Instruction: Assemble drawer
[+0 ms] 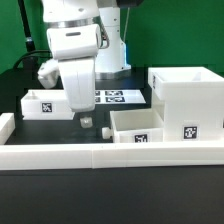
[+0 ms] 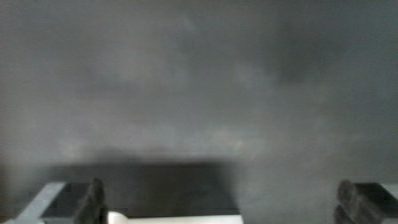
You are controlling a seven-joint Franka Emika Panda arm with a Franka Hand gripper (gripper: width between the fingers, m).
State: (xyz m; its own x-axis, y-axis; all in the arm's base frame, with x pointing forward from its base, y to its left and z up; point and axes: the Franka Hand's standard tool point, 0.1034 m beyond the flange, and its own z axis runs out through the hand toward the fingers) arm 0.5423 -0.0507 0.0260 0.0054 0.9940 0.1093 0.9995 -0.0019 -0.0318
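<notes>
The drawer's large white housing [image 1: 188, 98] stands at the exterior view's right, its tag facing front. One small white tray [image 1: 136, 126] lies beside it in the middle, with a small knob [image 1: 103, 131] on its left side. The second tray [image 1: 44, 103] lies at the left. My gripper [image 1: 86, 119] hangs over the dark table between the two trays, just left of the middle tray's knob. In the wrist view my gripper [image 2: 221, 205] is open, its fingers [image 2: 71, 202] wide apart over a small white cube on the dark table. A white edge [image 2: 118, 215] shows by one finger.
A long low white wall [image 1: 110, 154] runs along the table's front. The marker board [image 1: 110, 97] lies flat behind the gripper. The arm's base stands at the back, before a green backdrop.
</notes>
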